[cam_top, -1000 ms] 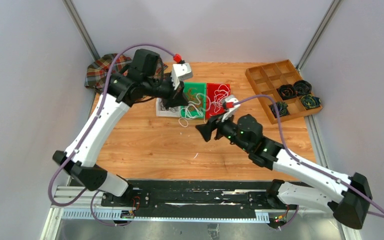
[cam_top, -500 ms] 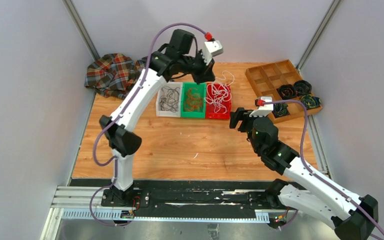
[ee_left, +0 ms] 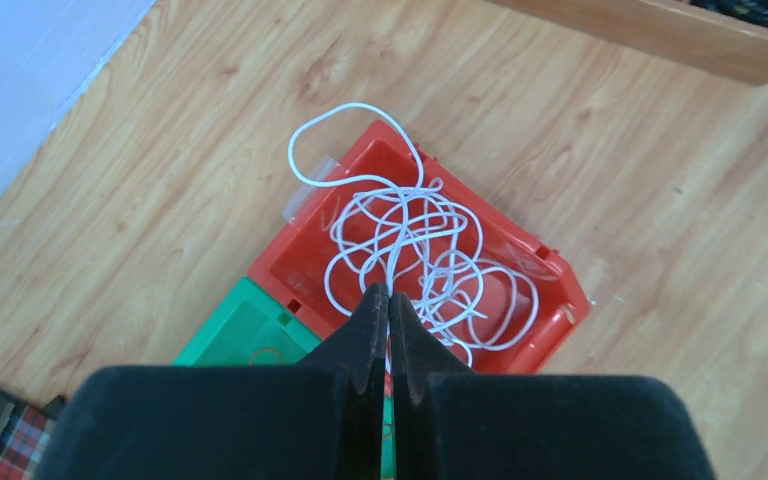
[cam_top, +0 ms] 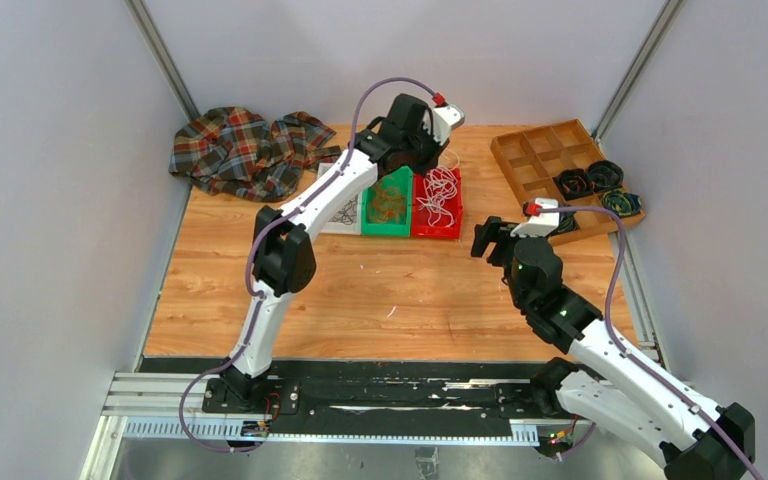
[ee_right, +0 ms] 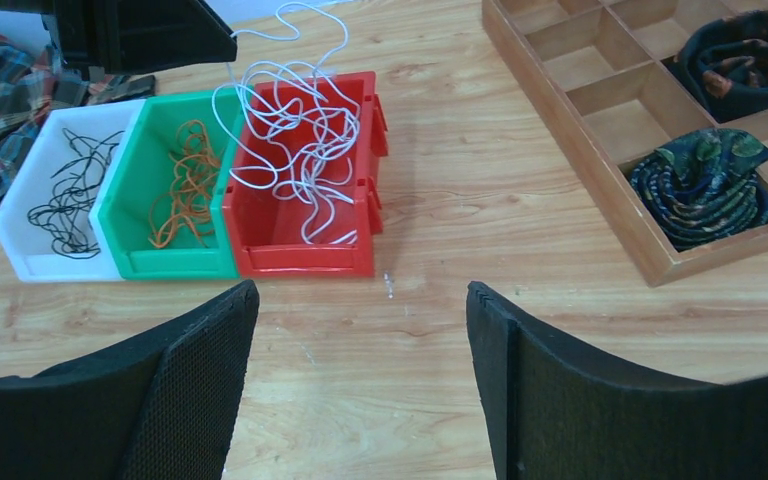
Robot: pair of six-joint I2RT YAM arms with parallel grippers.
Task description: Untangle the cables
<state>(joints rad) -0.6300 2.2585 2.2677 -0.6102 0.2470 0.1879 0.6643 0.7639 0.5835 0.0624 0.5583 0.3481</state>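
Left end effector (ee_left: 388, 296) is clamped on a white cable (ee_left: 405, 190), its loops in the red bin (ee_left: 290, 255) beneath; right end effector (ee_right: 360, 335) gapes empty.

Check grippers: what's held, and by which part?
Left gripper pinches the white cable by one strand rising from the red bin. Right gripper is open, holding nothing.

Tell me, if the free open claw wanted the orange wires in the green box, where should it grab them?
Probably at the middle of the orange wires, where the strands cross thickest, coming straight down from above. They lie loose on the floor of the green bin, whose walls block a sideways approach. The right gripper is open and free.
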